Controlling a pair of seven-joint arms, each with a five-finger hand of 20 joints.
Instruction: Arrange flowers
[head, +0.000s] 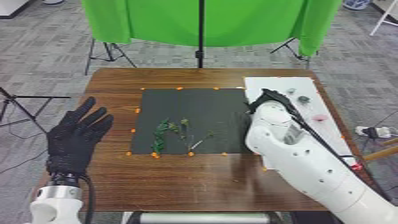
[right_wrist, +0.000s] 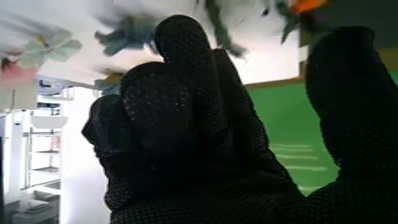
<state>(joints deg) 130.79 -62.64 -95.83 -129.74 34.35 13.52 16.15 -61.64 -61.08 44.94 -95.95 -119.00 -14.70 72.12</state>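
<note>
1. The robot's right hand (head: 270, 94) was over the side of the white sheet (head: 266, 82) next to the dark mat (head: 187, 110). Its thumb and fingers were only partly open, and no flower could be seen in its grip.
2. In the right wrist view, a thin green stem (right_wrist: 216, 20) showed past the fingertips. It was hard to tell if the hand touched it.
3. On the mat lay a long leafy green sprig (head: 160, 137), up and down near the left side. Small thin sprigs (head: 184, 125) lay just beside it, and a pale stem (head: 196, 145) lay near the mat's front.
4. On the white sheet were a pale succulent (head: 290, 91), a darker succulent (head: 304, 99) and a pink flower (head: 320, 117).
5. The left hand (head: 71, 142) was by the table's left side, with its fingers slightly open and nothing in it.
6. The step seemed to be picking the next plant to go on the mat. The picture of flowers looked just begun, with mostly green bits down.
7. Next, the right hand needed to close softly on one stem, lift it and lay it by the greens. A quick grab could have bent it.
</note>
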